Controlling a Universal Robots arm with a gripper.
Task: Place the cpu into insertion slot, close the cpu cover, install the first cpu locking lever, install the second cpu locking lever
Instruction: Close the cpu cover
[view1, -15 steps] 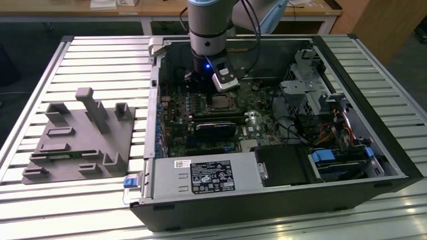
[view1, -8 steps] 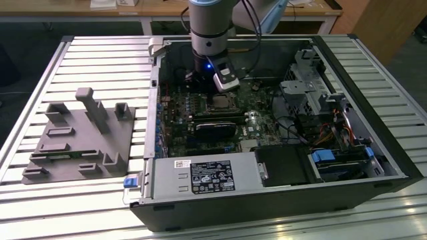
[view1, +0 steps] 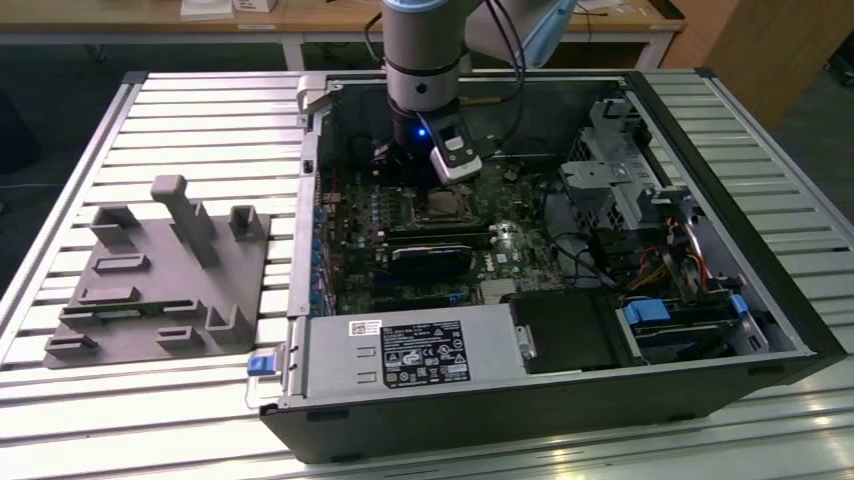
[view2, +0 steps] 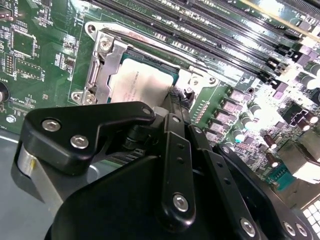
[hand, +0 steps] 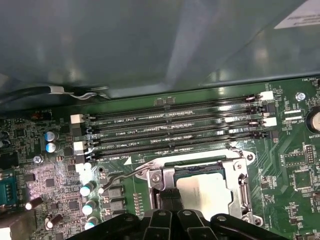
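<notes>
The chip (hand: 204, 192), flat and square with a silvery-grey top, lies in the socket (view1: 441, 207) on the green board (hand: 295, 165). The thin metal cover (hand: 241, 186), a frame with a square window, lies flat around it. One bent wire lever (hand: 125, 175) sticks out beside the socket's corner.

The arm (view1: 424, 50) hangs vertical, its gripper (hand: 170, 193) fingers (hand: 165, 200) closed together.
</notes>
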